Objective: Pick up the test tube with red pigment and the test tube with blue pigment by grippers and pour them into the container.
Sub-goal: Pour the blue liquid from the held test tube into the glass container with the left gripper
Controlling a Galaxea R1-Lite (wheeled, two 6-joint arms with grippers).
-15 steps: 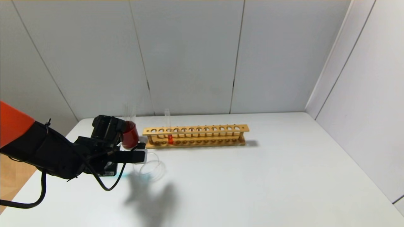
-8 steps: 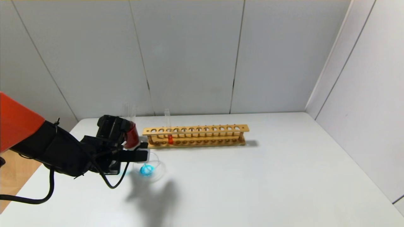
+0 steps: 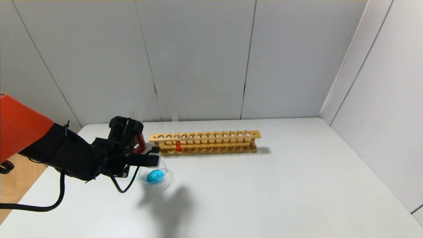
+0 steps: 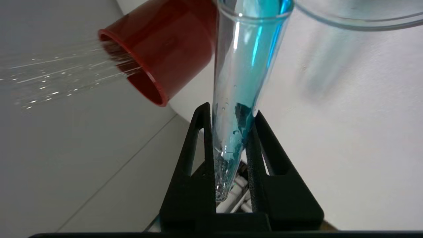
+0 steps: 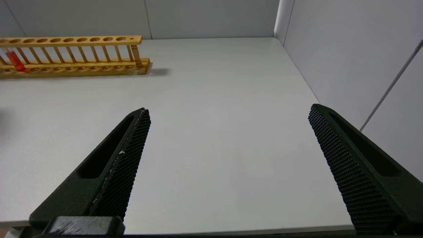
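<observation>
My left gripper [image 3: 150, 160] [image 4: 230, 114] is shut on the test tube with blue pigment [image 4: 243, 76], tipped with its mouth over the container [image 3: 155, 177] [image 4: 357, 16]. Blue liquid runs along the tube and pools blue in the clear dish. The test tube with red pigment [image 3: 177, 140] [image 5: 15, 61] stands upright near the left end of the wooden rack [image 3: 205, 142] [image 5: 72, 54]. My right gripper [image 5: 228, 114] is open and empty above the table's near right part; it does not show in the head view.
A dark red cup [image 3: 140, 143] [image 4: 158, 49] holding plain clear tubes stands just behind my left gripper, left of the rack. The white table [image 3: 281, 185] is walled at the back and on the right.
My left gripper has tipped the tube further and shifted slightly right. Blue liquid has appeared in the dish and its pool has grown.
</observation>
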